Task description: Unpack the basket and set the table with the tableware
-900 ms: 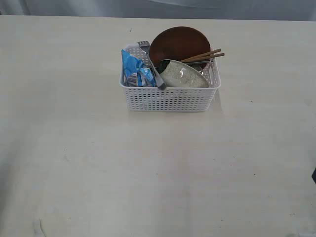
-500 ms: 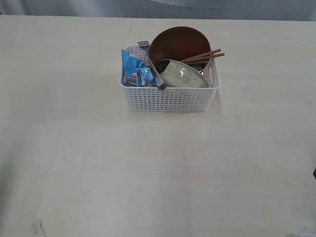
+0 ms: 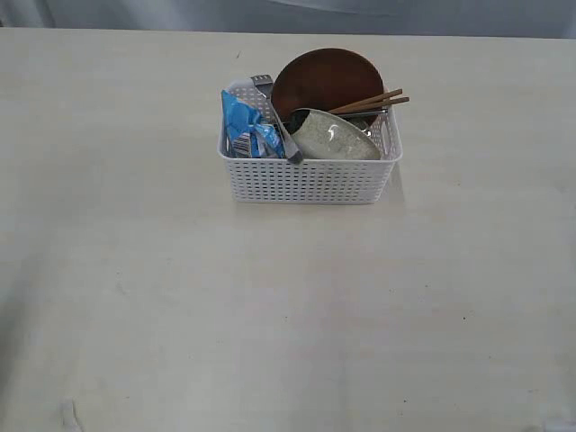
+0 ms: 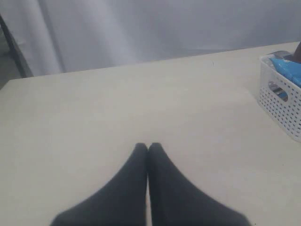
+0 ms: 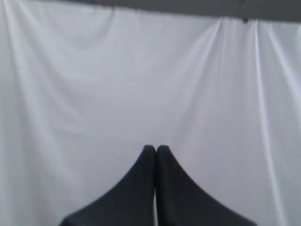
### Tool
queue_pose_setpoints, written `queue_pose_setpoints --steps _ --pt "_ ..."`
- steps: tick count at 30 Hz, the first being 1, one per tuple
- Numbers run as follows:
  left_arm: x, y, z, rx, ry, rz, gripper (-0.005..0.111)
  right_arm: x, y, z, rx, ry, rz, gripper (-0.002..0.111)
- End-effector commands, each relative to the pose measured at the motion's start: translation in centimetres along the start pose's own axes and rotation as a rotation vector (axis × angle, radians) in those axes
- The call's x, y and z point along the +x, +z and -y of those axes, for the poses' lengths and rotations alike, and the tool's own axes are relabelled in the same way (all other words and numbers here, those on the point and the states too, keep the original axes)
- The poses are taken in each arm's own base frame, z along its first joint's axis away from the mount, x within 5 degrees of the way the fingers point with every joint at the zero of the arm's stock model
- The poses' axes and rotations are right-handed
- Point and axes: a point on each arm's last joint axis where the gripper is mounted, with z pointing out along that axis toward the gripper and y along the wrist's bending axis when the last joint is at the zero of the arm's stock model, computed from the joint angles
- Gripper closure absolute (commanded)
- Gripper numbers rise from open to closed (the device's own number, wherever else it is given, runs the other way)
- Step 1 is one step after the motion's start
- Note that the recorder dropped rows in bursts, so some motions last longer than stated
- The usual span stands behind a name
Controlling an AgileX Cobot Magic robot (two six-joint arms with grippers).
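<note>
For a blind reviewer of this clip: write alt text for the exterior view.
A white basket sits packed on a pale cream table: a brown plate stands on edge at the far side, an off-white bowl leans before it, wooden chopsticks poke over the right rim, a blue snack bag and a steel utensil fill the left. No arm shows.

1. Pale cream table (image 3: 288, 306), faint wood grain, fills nearly the whole exterior view.
2. Grey-white curtain (image 4: 141, 28) hangs in soft folds behind the far table edge.
3. Dark slanted post (image 4: 13, 44) beside the curtain, left wrist view.
4. Dark strip (image 5: 188, 5) above the cloth, right wrist view.
5. Light soft, even; shadows faint.
</note>
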Motion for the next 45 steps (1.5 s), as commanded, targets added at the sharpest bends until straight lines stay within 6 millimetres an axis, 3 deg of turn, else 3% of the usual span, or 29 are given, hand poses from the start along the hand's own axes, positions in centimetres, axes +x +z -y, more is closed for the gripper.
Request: queue_pose_setpoints --steps 1,3,7,9,11,13,16,23,27,35,45 --pt "0.0 0.0 0.1 0.01 -0.009 0.011 0.107 -2.0 -0.3 -0.1 -0.038 0.209 0.226 0.109" --pt "0.0 0.0 0.1 0.01 -0.009 0.011 0.107 -2.6 0.6 -0.1 -0.018 0.379 0.072 0.109" --pt "0.0 0.0 0.1 0.01 -0.009 0.011 0.107 -6.1 3.9 -0.1 0.048 0.386 -0.195 0.108" --pt "0.0 0.0 0.1 0.01 -0.009 0.011 0.107 -6.8 6.4 -0.2 0.065 0.383 -0.363 0.093" --pt "0.0 0.0 0.1 0.01 -0.009 0.011 0.107 -6.9 9.6 -0.6 0.065 0.373 -0.602 0.071" --pt "0.0 0.0 0.1 0.01 -0.009 0.011 0.107 -6.4 12.7 -1.5 0.022 0.309 -0.841 0.064" --pt "0.0 0.0 0.1 0.01 -0.009 0.011 0.107 -3.6 17.0 -4.6 -0.163 0.192 -1.219 0.065" --pt "0.0 0.0 0.1 0.01 -0.009 0.011 0.107 2.1 21.9 -9.5 -0.551 0.209 -1.623 0.065" --pt "0.0 0.0 0.1 0.01 -0.009 0.011 0.107 5.6 24.2 -11.4 -0.713 0.246 -1.667 0.065" --pt "0.0 0.0 0.1 0.01 -0.009 0.011 0.107 13.8 25.5 -12.7 -0.717 0.248 -1.814 0.054" --pt "0.0 0.0 0.1 0.01 -0.009 0.011 0.107 19.0 28.1 -13.6 -0.763 0.165 -1.802 0.054"
